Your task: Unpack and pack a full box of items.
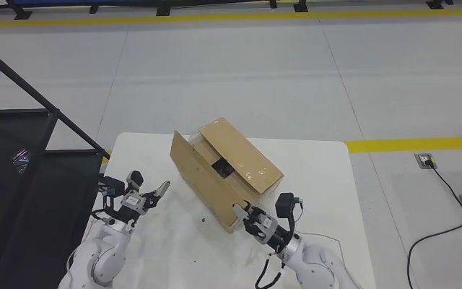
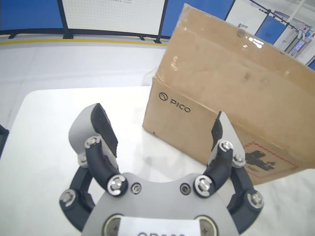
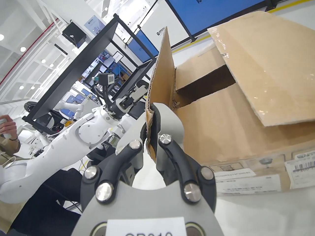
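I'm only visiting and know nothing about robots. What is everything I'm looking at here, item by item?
cardboard box: one, brown, middle of the table, top partly open
upright flap: one, brown, standing on the box's side nearer the left arm
folded flap: one, brown, lying over the box top
table: one, white, under the box
frame: one, black, beside the table on the left arm's side
floor lines: two, yellow, on the grey floor
socket: one, in the floor, with a black cable
left arm: one, white, jaws open, apart from the box
right arm: one, white, jaws shut on the upright flap's near end
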{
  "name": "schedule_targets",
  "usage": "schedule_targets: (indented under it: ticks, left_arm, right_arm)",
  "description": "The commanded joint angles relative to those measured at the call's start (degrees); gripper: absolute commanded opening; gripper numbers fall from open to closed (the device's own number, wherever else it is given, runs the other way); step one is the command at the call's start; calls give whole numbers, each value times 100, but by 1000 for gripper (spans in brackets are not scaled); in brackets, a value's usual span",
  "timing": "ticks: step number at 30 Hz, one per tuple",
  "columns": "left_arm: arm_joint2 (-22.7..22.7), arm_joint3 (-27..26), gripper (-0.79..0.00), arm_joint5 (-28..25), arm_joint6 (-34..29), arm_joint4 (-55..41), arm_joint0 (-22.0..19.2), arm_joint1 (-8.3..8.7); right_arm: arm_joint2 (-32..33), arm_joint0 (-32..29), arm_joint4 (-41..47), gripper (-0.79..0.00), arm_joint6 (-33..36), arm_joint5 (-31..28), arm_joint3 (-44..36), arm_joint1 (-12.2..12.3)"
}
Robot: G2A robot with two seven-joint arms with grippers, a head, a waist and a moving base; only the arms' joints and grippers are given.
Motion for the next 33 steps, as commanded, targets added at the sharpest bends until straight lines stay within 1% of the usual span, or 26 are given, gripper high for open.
schedule_targets:
  ticks: [1,6,10,14,20,21,22,23,24,25,30,33]
  left_arm:
    - [-38,24,0,103,-11,-37,-46,-1]
    - [-82,137,0,334,-37,-109,-194,-8]
    - [-44,292,0,615,-97,-178,-387,-30]
    - [78,437,0,854,-128,-118,-577,-57]
    - [396,674,0,1091,-149,268,-791,-99]
    - [451,725,0,1128,-142,340,-832,-106]
    - [509,779,0,1160,-128,417,-869,-114]
    - [562,838,0,1194,-119,473,-908,-123]
    - [610,892,0,1228,-99,525,-945,-131]
    - [650,948,0,1266,-68,571,-979,-140]
    - [754,1221,0,1358,-6,656,-1122,-168]
    - [803,1377,0,1365,21,712,-1186,-180]
  right_arm:
    - [70,-124,-26,-785,-46,-169,-80,25]
    - [196,-352,-120,-785,-40,-556,-217,82]
    - [277,-466,-212,-785,6,-699,-253,119]
    - [337,-586,-343,-785,7,-827,-301,151]
    - [444,-742,-596,-785,-159,-811,-387,185]
    - [466,-761,-647,-763,-197,-780,-393,189]
    - [478,-781,-699,-659,-231,-742,-406,192]
    - [478,-801,-725,-443,-258,-733,-417,194]
    - [482,-814,-758,-114,-276,-725,-428,197]
    - [484,-830,-795,0,-291,-731,-449,201]
    - [523,-972,-962,0,-404,-811,-583,228]
    - [585,-1101,-1118,0,-497,-728,-693,246]
